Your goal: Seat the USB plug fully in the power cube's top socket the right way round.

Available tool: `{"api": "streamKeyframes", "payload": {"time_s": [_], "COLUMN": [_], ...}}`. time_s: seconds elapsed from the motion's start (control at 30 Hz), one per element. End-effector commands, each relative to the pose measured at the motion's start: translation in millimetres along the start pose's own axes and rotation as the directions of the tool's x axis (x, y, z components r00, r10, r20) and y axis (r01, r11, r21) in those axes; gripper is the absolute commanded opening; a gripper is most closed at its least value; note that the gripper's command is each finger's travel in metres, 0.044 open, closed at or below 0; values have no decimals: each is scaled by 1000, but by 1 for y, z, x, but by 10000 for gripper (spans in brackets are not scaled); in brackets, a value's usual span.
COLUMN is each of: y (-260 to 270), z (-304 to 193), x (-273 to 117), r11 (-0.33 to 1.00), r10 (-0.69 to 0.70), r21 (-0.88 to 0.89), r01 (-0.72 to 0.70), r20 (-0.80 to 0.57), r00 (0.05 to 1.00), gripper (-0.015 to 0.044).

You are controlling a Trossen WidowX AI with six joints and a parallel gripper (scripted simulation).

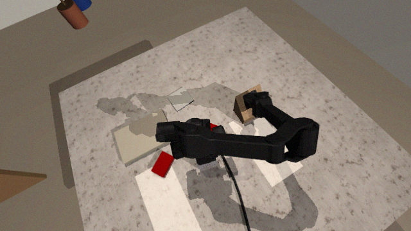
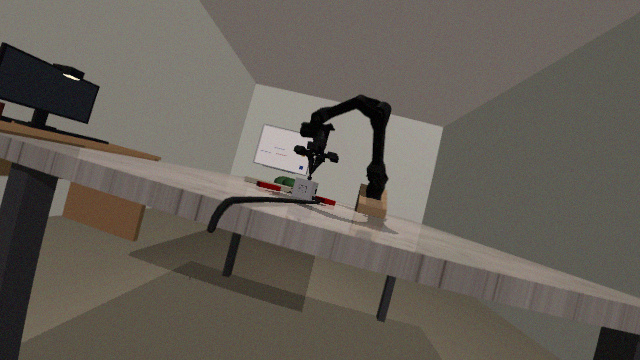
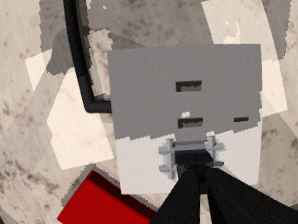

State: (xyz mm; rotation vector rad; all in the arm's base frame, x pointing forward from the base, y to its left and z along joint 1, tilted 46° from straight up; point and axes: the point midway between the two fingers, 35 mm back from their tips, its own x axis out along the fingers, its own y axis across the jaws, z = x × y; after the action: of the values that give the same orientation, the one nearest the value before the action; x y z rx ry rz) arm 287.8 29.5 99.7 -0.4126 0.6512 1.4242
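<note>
Table [image 1: 321, 96]: we see a pale mottled top on dark legs, carrying everything below
Arm [image 1: 244, 145]: black, rising from a wooden base block [image 1: 245, 110] at the far side of the table, then folding forward and down over the middle — in the exterior view it arches high and drops almost straight onto the cube
Beige board [image 1: 135, 142]: lies flat beside the arm's wrist, partly under its shadow
Cable [image 1: 237, 192]: thick and black, running from the cube's side across the table and, in the exterior view, curling off the near edge
Power cube [image 3: 153, 90]: grey, sitting on the table under the wrist; we count two open slots on its top face, plus a smaller one off to the side
Red blocks: one [image 1: 162, 163] lies flat on the table just beside the cube, another [image 1: 213, 126] peeks out from behind the arm — we cannot tell whether either touches the cube
Claw [image 3: 198, 175]: pinched nearly closed, its two dark fingers meeting on the USB plug
USB plug [image 3: 192, 156]: held between the fingers at the top face of the cube, near the edge closest to the wrist camera, its metal shell showing around the fingertips; how deep it sits in the socket we cannot tell
</note>
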Motion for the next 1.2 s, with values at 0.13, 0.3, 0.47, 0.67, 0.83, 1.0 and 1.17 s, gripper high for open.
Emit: {"api": "streamKeyframes", "payload": {"time_s": [0.13,0.3,0.47,0.67,0.83,1.0,1.17], "y": [0,0,0,0,0,0,0], "z": [0,0,0,0,0,0,0], "x": [2,2,3,4,4,5,5], "r11": [1000,1000,1000,1000,1000,1000,1000], "r10": [1,1,1,1,1,1,1], "r21": [3,3,3,3,3,3,3], "r01": [-1,-1,-1,-1,-1,-1,-1], "r20": [2,2,2,2,2,2,2], "r00": [1000,1000,1000,1000,1000,1000,1000], "gripper": [0,0,0,0,0,0,0]}}
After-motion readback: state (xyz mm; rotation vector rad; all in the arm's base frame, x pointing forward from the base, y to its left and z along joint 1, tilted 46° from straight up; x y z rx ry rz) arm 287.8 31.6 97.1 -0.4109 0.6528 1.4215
